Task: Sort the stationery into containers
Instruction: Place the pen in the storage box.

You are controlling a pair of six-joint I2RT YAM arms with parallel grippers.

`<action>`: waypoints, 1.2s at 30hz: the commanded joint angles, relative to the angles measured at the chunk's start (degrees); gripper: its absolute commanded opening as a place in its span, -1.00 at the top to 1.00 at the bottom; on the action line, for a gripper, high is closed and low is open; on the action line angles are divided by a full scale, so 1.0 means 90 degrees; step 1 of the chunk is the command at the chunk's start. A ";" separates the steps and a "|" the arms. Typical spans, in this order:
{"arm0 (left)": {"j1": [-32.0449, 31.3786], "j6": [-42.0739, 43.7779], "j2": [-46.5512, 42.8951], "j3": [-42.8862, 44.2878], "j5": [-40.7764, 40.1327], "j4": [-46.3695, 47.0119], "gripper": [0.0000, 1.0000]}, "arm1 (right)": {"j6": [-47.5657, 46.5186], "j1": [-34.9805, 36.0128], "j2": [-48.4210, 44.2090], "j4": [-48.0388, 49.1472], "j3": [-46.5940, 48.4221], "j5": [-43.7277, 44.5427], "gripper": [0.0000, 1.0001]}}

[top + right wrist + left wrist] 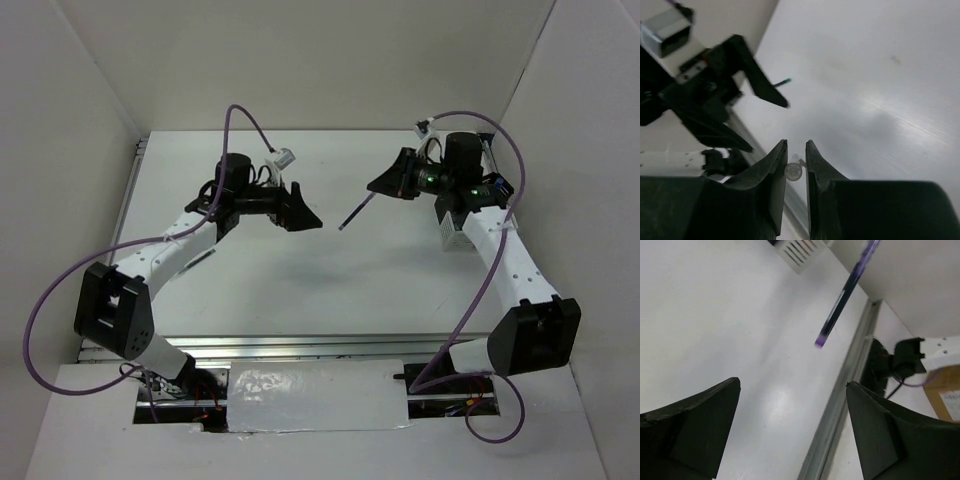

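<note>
Pen [357,213], thin and dark with a purple tip, hangs above the surface [300,290], its clear end pinched between the nearly closed right jaws. Its tip points toward the left jaws, spread wide and empty.

White matte table [300,280] is seen across the middle of the top view, closed in by white walls at back and both sides. An aluminium rail [300,346] is run along its near edge, lower centre; a second rail [138,200] is fixed along the left edge, upper left. Soft shadows are cast on the surface. A white slatted bin [456,236] is seen standing on it, right of centre, partly hidden from above. In the left wrist view its slatted corner is cut off at top centre. In the right wrist view a streaked sheen is shown on the tabletop, upper right.
</note>
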 commanded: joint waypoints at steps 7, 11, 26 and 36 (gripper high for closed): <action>0.0595 0.1273 -0.0670 0.0216 -0.2177 -0.1061 -0.99 | -0.2944 -0.1173 -0.0122 -0.0423 0.0939 0.4177 1.00; 0.0703 0.1596 -0.0446 0.0538 -0.2256 -0.1745 -0.99 | -0.3309 -0.1474 0.0317 -0.0178 0.1212 0.5268 1.00; 0.1708 0.1070 -0.0933 -0.0457 -0.2813 -0.1043 -0.98 | -0.3309 -0.1993 0.1724 -0.0071 0.1886 0.6276 0.96; 0.2558 0.1830 -0.0690 -0.0312 -0.2599 -0.2105 -0.99 | -0.3007 -0.2120 0.1900 0.0174 0.1613 0.5964 0.78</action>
